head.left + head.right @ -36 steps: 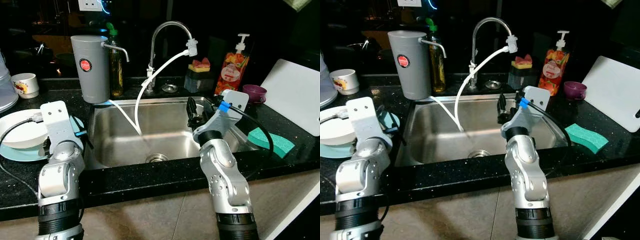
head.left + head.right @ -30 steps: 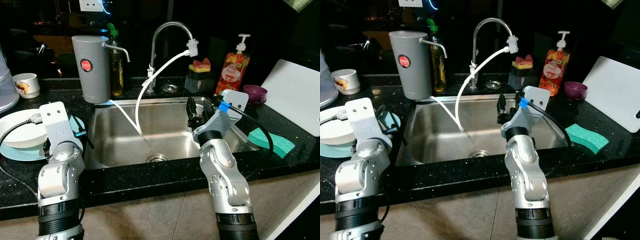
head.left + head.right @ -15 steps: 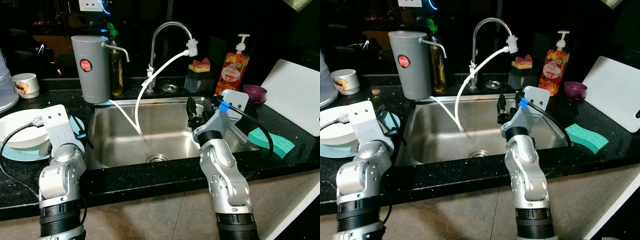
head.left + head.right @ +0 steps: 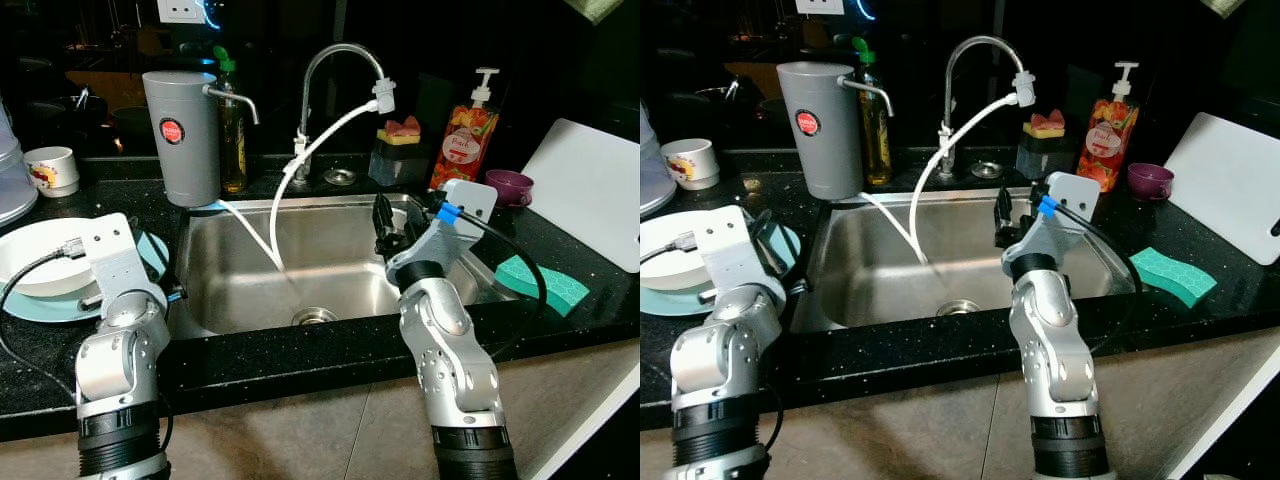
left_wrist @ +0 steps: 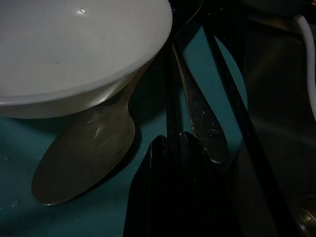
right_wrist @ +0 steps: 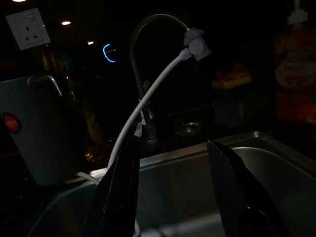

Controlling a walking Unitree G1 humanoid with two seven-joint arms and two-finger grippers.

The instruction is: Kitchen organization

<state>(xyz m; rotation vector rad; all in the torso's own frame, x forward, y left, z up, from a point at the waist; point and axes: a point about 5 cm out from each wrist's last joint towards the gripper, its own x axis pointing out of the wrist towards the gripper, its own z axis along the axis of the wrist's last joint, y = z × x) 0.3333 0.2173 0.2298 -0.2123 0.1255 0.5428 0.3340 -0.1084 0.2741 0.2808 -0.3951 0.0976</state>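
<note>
We see our left end effector (image 5: pixel 182 143) down low over the teal plate (image 5: pixel 123 207) at the table's left end, its black fingers closed together and holding a thin dark utensil handle, tips just beside a spoon (image 5: pixel 86 158) and a second utensil handle (image 5: pixel 200 116). The spoon's bowl lies on the plate, its handle running under the white bowl (image 5: pixel 74 44) that sits on the same plate.

Our right end effector (image 6: pixel 170 192) hangs above the steel sink (image 4: pixel 330 265), fingers spread wide and empty, facing the faucet (image 4: pixel 335 60) with its white hose (image 4: pixel 300 165).

The orange pump bottle (image 6: pixel 295 84) reads "Peach". The grey dispenser (image 4: pixel 182 135) carries a round red badge we cannot read. A green sponge (image 4: pixel 545 283) lies near the table's front edge, just in front of the white cutting board (image 4: pixel 590 190).
</note>
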